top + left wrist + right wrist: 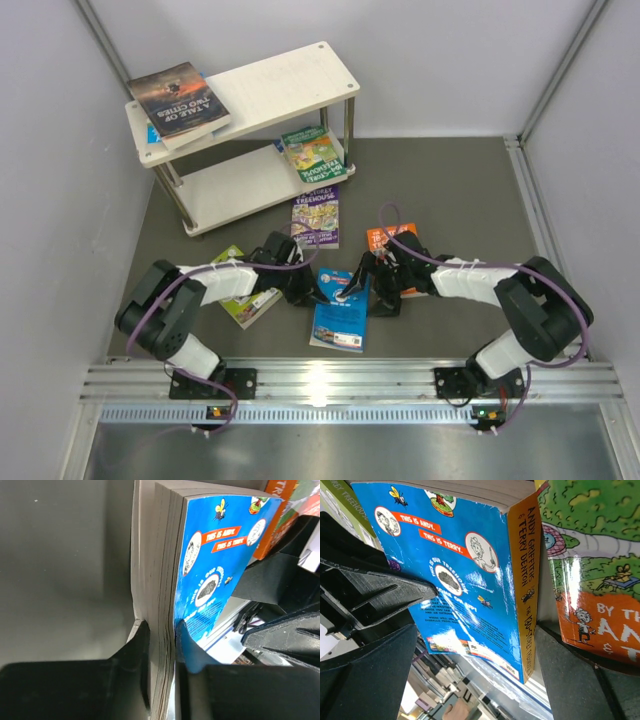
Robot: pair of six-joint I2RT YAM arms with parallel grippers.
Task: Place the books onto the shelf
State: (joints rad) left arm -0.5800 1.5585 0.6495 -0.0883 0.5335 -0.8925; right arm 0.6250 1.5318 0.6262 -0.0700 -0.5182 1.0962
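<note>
A bright blue book point(340, 318) sits between both grippers on the dark mat, one edge raised. My left gripper point(322, 295) is shut on its page edge, one finger under the pages and one on the cover point(215, 565). My right gripper point(365, 285) stands open and wide around the book's yellow spine point(525, 580), above an orange book point(383, 240). The shelf point(280, 85) stands at the back left. A dark book point(180, 100) lies on its top board, and a green book point(312, 152) overhangs its lower board. A purple book point(315, 215) lies in front of the shelf.
A lime-green book point(245, 305) lies partly under my left arm. Grey walls close in the mat on three sides. An aluminium rail point(330, 380) runs along the near edge, carrying both arm bases.
</note>
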